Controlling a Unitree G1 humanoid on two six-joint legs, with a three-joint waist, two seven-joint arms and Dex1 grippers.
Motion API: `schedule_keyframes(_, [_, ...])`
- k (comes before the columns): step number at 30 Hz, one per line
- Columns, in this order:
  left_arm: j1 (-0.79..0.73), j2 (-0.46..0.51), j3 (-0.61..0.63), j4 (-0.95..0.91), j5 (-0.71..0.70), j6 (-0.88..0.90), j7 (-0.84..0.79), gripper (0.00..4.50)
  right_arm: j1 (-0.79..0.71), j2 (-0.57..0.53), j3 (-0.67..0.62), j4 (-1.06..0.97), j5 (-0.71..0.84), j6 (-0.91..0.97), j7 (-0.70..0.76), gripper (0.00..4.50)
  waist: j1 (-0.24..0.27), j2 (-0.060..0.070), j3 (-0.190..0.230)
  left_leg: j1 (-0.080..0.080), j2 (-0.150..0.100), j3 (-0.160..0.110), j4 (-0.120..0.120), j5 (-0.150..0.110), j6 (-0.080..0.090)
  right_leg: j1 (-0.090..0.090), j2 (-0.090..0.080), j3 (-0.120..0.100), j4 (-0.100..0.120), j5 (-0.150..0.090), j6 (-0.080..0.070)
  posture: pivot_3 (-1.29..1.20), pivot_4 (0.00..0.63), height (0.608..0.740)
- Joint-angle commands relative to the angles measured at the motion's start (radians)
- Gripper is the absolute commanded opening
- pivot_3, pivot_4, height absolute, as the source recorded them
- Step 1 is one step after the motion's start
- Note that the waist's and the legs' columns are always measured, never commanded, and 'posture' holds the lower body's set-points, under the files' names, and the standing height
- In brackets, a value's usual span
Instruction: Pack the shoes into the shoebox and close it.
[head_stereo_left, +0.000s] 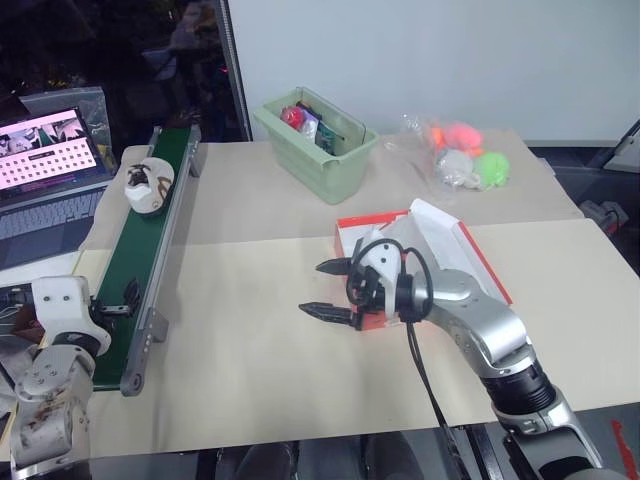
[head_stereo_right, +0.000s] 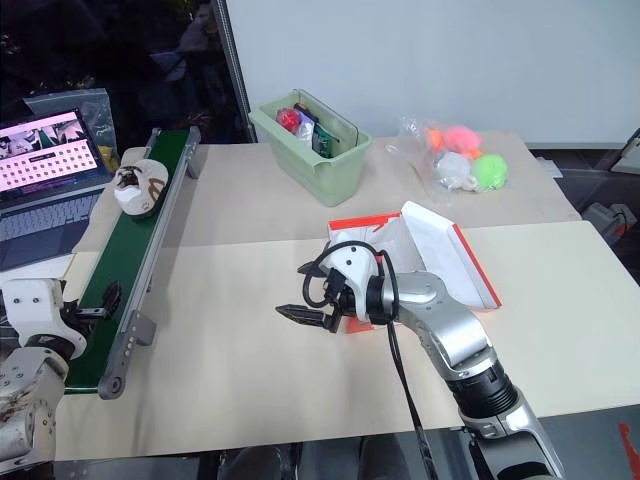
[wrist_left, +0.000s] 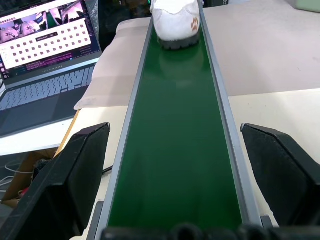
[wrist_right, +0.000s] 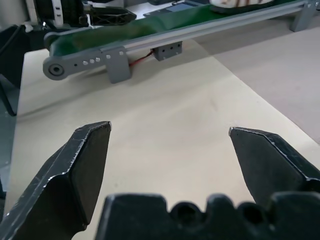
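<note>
One shoe (head_stereo_left: 148, 186) lies on the far part of a long green conveyor belt (head_stereo_left: 140, 280), which stands on the left side of the table (head_stereo_left: 240, 360) and runs from near to far. The shoe is white with brown marks and a dark sole. In the left wrist view its heel side shows a small brown paw print.

The left pincer (wrist_left: 175, 170) is at the near end of the belt. Its two black fingers (wrist_left: 75, 175) are spread wide, one on each side of the green band, and they hold nothing. The shoe is well apart from it, farther along the belt.

The shoebox (head_stereo_left: 440, 250) is red-orange with a white inside. It stands open on the table, right of the middle, and the right arm partly hides it. I cannot tell what lies inside.

The right pincer (head_stereo_left: 333, 290) hangs just left of the shoebox and points to the left, toward the belt. Its fingers are also spread wide and empty, above the bare table.

Behind the box, a pale green bin (head_stereo_left: 315, 150) stands with small things in it, and to its right lies a clear bag of colourful balls (head_stereo_left: 465, 155). An open laptop (head_stereo_left: 50, 170) stands at the far left, beside the belt.
</note>
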Motion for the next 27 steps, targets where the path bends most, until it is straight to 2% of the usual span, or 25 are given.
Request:
schedule_keyframes(1, [-0.011,0.005,-0.001,-0.022,0.003,-0.002,0.009,4.5,-0.004,0.004,-0.01,-0.053,0.004,-0.012,-0.008,4.49,0.0,0.0,0.0,0.0,0.0,0.0,0.0,0.0,0.0,0.0,0.0,0.0,0.0,0.0,0.0,0.0,0.15,0.74])
schedule_keyframes(27, [-0.054,-0.012,-0.043,0.084,0.011,0.001,0.029,4.5,-0.028,0.007,-0.056,-0.1,0.029,0.006,-0.053,4.49,0.001,0.0,0.0,0.0,0.0,0.0,0.0,0.0,0.0,0.0,0.0,0.0,0.0,0.0,0.0,0.0,0.15,0.74])
